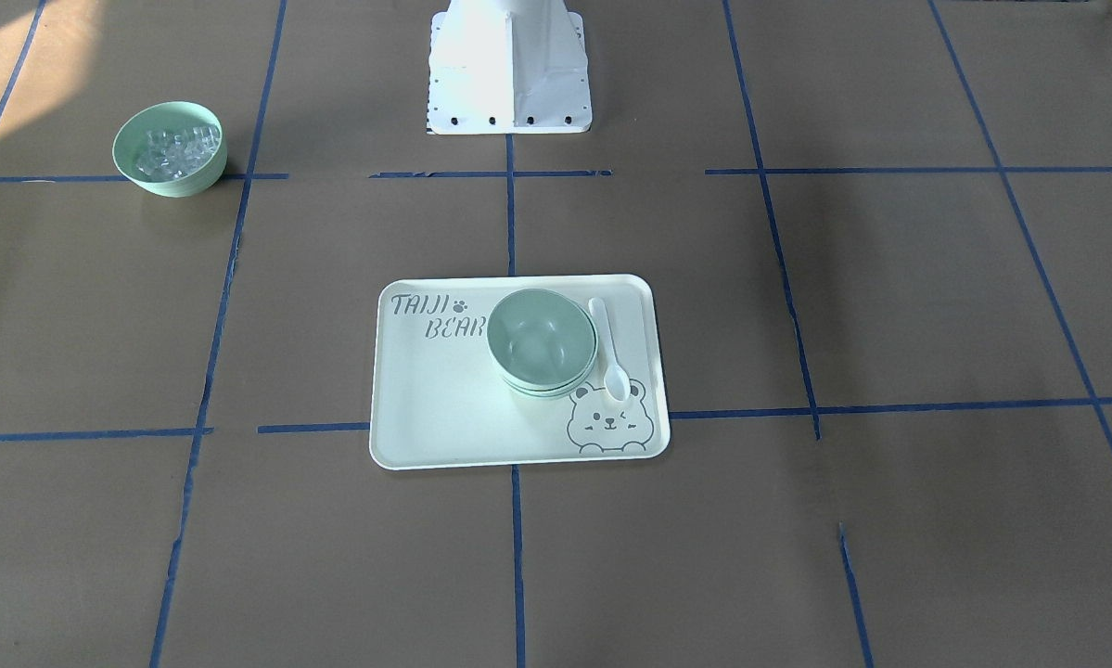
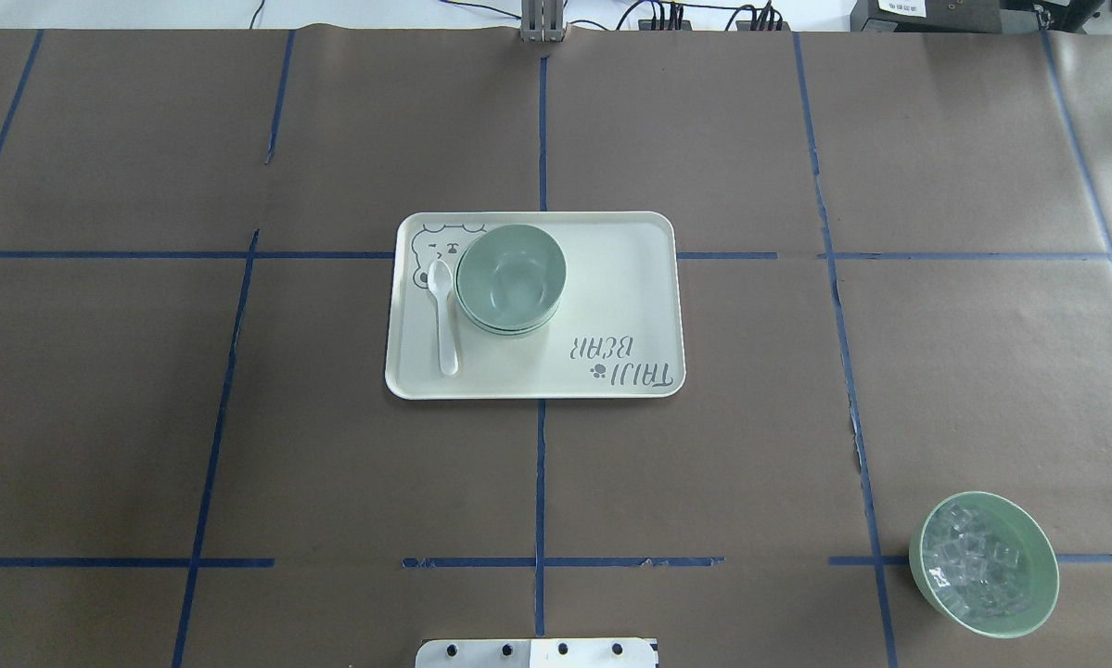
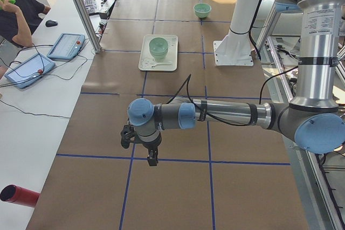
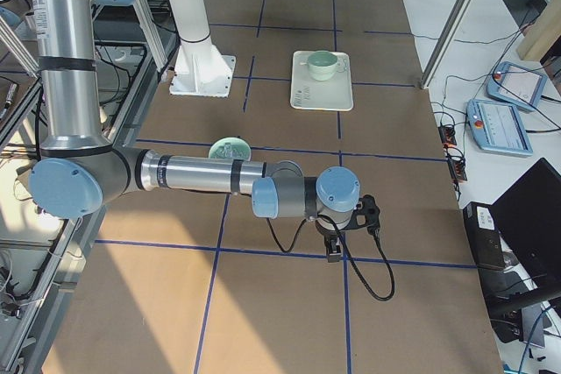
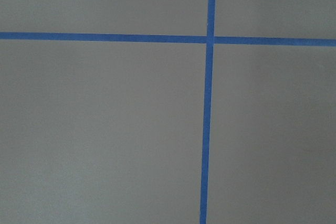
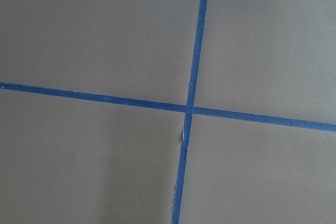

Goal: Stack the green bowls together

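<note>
The pale green bowls (image 1: 542, 341) sit nested in one stack on the cream tray (image 1: 444, 399), near its bear drawing. The stack also shows in the overhead view (image 2: 511, 278) and small in both side views (image 3: 158, 47) (image 4: 323, 63). My left gripper (image 3: 152, 160) hangs over bare table far from the tray, toward the table's left end. My right gripper (image 4: 334, 254) hangs over bare table toward the right end. I cannot tell whether either is open or shut. Both wrist views show only brown paper and blue tape.
A white spoon (image 2: 443, 315) lies on the tray beside the stack. A green bowl of clear ice-like cubes (image 2: 984, 563) stands near the robot's right side. The white robot base (image 1: 509, 70) stands behind the tray. Operators' tablets (image 3: 66, 46) lie on the side bench.
</note>
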Robot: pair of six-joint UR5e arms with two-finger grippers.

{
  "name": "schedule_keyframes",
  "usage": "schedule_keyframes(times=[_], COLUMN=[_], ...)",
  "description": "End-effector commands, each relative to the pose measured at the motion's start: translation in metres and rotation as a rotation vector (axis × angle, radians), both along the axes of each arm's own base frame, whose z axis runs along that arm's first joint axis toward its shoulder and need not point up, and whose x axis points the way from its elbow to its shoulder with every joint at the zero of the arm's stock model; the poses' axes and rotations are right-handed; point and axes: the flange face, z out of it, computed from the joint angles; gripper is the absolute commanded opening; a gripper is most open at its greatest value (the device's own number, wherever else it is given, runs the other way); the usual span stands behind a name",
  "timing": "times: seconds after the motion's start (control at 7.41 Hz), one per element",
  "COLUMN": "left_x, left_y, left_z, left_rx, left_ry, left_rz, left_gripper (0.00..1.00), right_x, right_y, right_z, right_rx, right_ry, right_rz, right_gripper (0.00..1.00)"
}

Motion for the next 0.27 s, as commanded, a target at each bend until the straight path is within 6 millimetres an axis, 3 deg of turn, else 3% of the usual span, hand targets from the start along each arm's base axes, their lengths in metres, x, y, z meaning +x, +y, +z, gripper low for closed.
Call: schedule_keyframes(times=[0.0,0.13], left_x=[-0.0008,-0.0008], left_y=[-0.0003,-0.0003], left_z=[-0.0011,-0.0011], left_rx=[0.0,0.0], left_ry=[0.0,0.0], left_rz=[-0.004,-0.004], left_gripper=[1.0,1.0], right_x=[0.0001,0.0001], right_y=[0.0,0.0], right_z=[-0.0007,-0.0007], right_rx=[0.001,0.001], right_ry=[-0.001,-0.001], right_rz=[0.0,0.0], right_gripper=[1.0,1.0])
